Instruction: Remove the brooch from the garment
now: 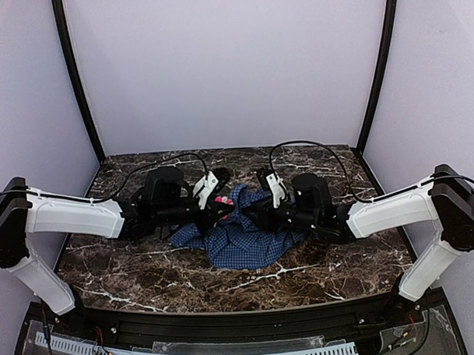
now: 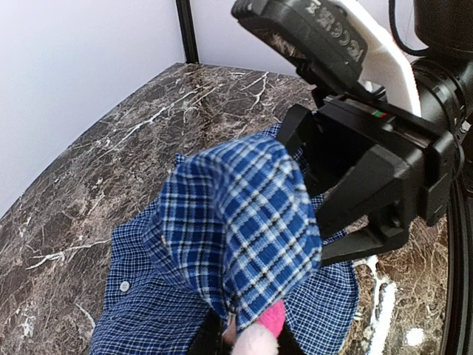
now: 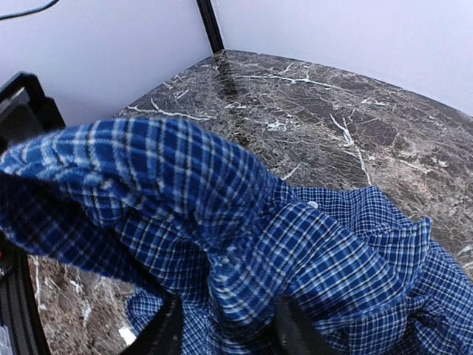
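Observation:
A blue plaid shirt [image 1: 243,238] lies bunched at the table's middle. Part of it is lifted into a tent between both grippers [image 2: 244,222]. A pink and white fuzzy brooch [image 2: 267,324] is pinned under the raised fold; it shows as a pink spot in the top view [image 1: 224,200]. My left gripper [image 2: 251,345] sits at the fold's left end, closed on the brooch, its fingers mostly hidden by cloth. My right gripper [image 3: 225,334] is closed on a bunch of the shirt [image 3: 244,251] from the right, close to the left gripper [image 1: 221,206].
The dark marble table [image 1: 131,263] has walls at the back and sides, with black posts in the back corners [image 1: 78,82]. The right arm's wrist [image 2: 369,148] fills the upper right of the left wrist view. Cables [image 1: 298,148] loop over both arms.

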